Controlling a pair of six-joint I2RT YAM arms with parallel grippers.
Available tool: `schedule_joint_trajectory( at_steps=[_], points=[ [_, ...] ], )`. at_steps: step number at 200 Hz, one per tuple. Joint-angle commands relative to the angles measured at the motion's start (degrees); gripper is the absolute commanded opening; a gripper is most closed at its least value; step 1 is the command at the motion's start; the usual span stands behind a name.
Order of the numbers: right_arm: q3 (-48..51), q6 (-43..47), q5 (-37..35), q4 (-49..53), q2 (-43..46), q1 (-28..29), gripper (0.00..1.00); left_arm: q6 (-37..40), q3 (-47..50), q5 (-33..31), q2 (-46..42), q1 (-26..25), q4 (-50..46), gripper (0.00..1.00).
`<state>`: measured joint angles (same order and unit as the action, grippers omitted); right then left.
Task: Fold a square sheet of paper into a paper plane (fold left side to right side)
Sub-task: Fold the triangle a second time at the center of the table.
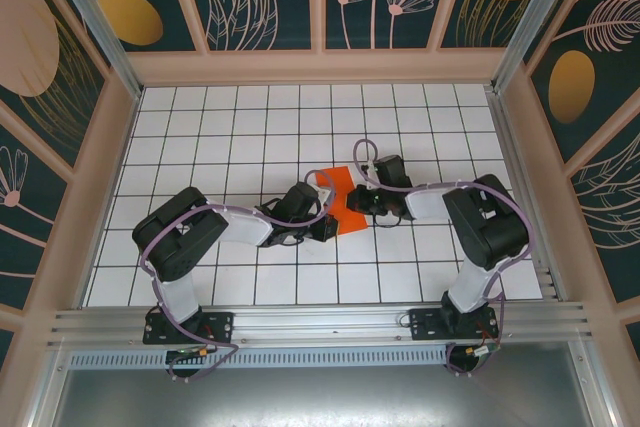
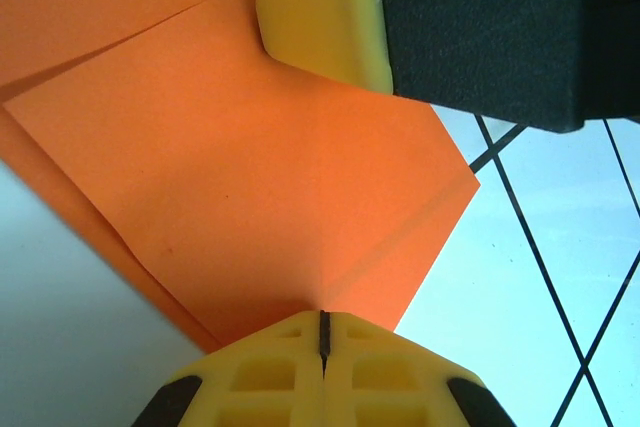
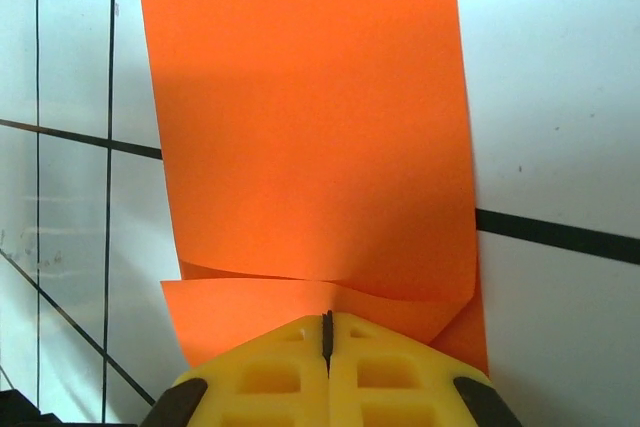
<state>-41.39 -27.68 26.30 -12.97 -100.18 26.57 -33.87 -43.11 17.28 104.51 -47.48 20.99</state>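
Flat on the white grid table [image 1: 200, 147], just right of centre in the top view: creased orange sheet of paper [image 1: 340, 192]. Closed tight, tips against the sheet, bottom centre of each wrist view: left gripper [image 2: 323, 332], right gripper [image 3: 327, 325].

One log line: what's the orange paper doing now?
left gripper: shut, tip at paper | right gripper: shut, tip at paper | paper: folded

Bright, even overhead light. Top view sharp, edges slightly bowed. Wrist views softer; a shadow crosses the square sheet of paper [image 3: 300, 147]; the table [image 3: 560, 97] glares white.
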Motion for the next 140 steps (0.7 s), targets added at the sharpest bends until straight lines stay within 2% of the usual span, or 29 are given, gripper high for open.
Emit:
schedule_joint_trajectory(
  at_steps=[1,66,110,140],
  points=[
    [-1.59,2.43,-3.93,1.04,-1.99,-3.18,0.0,1.08,2.99,-4.08,1.84,0.37,-9.53,0.03],
    [-4.93,3.85,-1.64,1.84,-1.54,-7.41,0.0,0.89,3.03,-4.01,1.51,0.26,-9.11,0.03],
    [0.22,1.45,0.18,0.69,6.75,-4.17,0.0,0.6,2.6,-4.08,0.88,0.26,-8.73,0.03],
    [4.15,-2.87,3.08,-4.21,7.52,-0.08,0.0,0.64,2.68,-4.23,0.44,0.3,-8.79,0.03]
  ],
)
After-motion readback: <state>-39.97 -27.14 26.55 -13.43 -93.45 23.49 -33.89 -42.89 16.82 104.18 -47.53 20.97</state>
